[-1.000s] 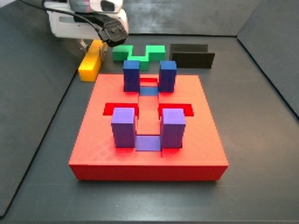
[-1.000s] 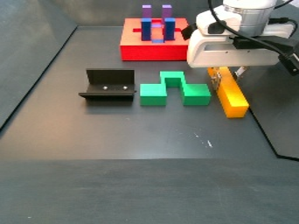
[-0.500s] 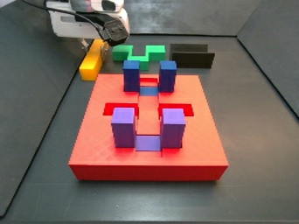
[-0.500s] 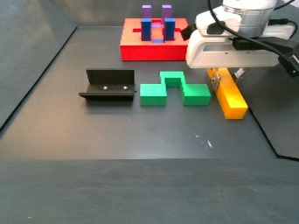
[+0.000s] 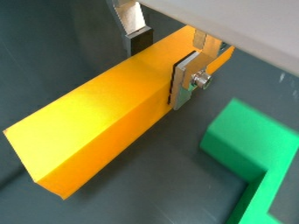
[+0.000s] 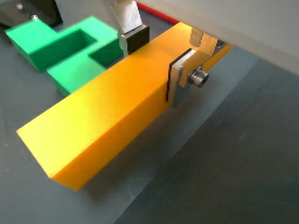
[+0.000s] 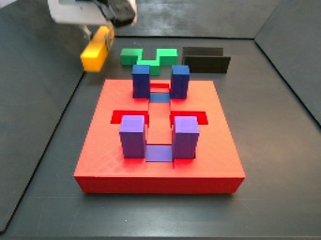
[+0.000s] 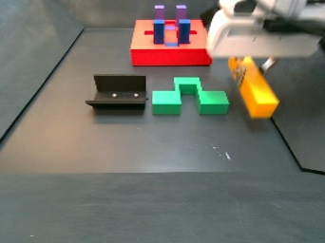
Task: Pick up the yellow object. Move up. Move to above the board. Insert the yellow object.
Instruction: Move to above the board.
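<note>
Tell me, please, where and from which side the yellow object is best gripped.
Grip the yellow object across its narrow width, on the two long flat side faces, coming from above. The pincer already holds it this way near the middle, with a pad flat on each face.

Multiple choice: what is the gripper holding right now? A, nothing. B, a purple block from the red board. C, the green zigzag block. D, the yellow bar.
D: in both wrist views the gripper has its fingers clamped on the sides of the yellow bar.
</note>
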